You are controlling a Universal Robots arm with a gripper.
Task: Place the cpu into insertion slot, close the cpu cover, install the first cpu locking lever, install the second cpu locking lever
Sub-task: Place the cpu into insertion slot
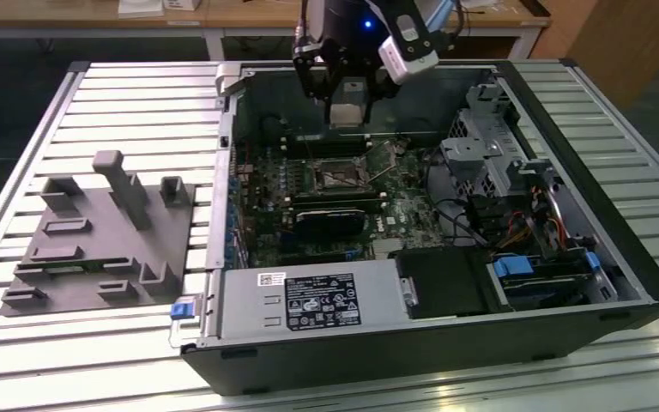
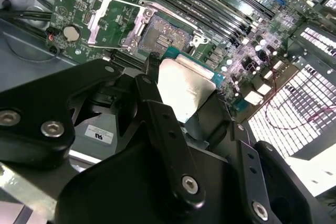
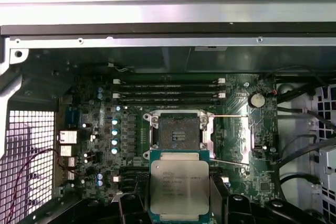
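My gripper [image 1: 347, 101] hangs over the far part of the open computer case, shut on the cpu [image 1: 347, 113], a flat square chip with a silver-grey top. In both wrist views the cpu [image 3: 178, 186] [image 2: 184, 90] sits between the black fingers [image 2: 152, 90], held by its edges above the green motherboard [image 3: 89, 129]. The insertion slot [image 3: 178, 132] [image 2: 164, 36] [image 1: 335, 178] is a dark square socket lying bare just beyond the chip's edge. The cpu cover [image 3: 234, 140] [image 2: 110, 19] is swung open beside the slot. Two thin wire levers [image 3: 231, 116] stand off from it.
Long memory slots [image 3: 168, 90] run beyond the socket. A black module [image 1: 329, 219], a power supply [image 1: 306, 300] and a drive cage [image 1: 501, 163] crowd the case. A grey fixture block [image 1: 100, 232] stands on the slatted table [image 1: 135, 94] at the exterior view's left.
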